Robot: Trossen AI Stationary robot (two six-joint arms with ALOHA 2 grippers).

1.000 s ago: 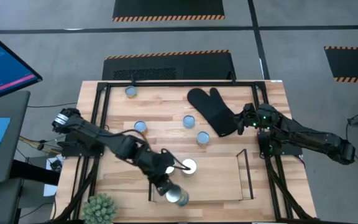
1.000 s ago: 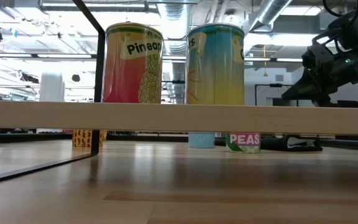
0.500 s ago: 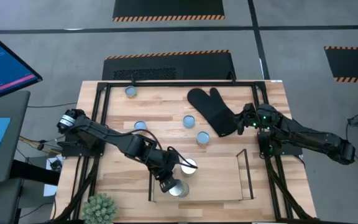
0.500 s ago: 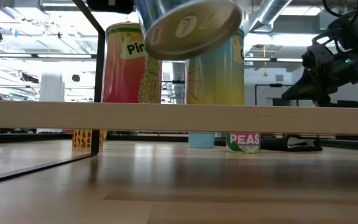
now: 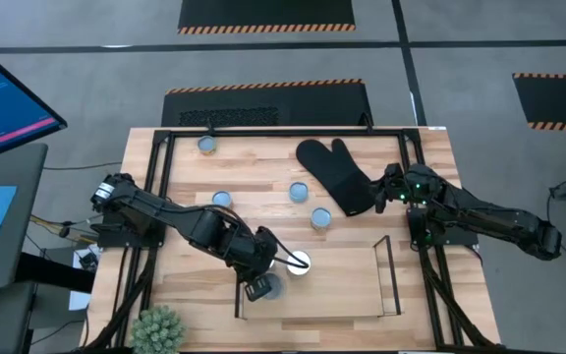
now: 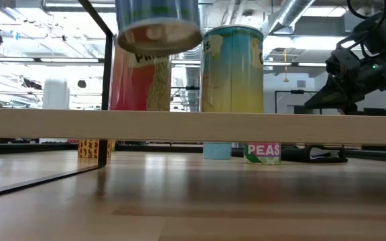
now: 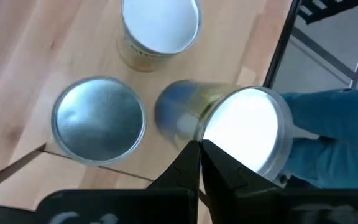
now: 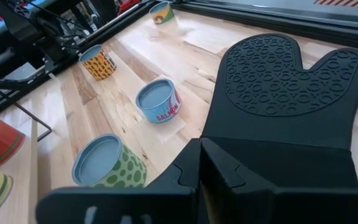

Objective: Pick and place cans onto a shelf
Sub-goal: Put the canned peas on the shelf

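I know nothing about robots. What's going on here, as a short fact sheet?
Left gripper: fingers shut on held can, in the air over the shelf
Standing on shelf: pineapple can, blue-yellow can
Off the shelf, on the table: four loose cans
Right gripper: shut, waiting beside the oven mitt

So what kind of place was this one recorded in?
Most likely an industrial lab or workshop, not a home. The low view shows exposed ceiling ducts and open space behind the table. From above, hazard-striped floor mats lie on grey flooring, and a monitor stands beside the wooden table.
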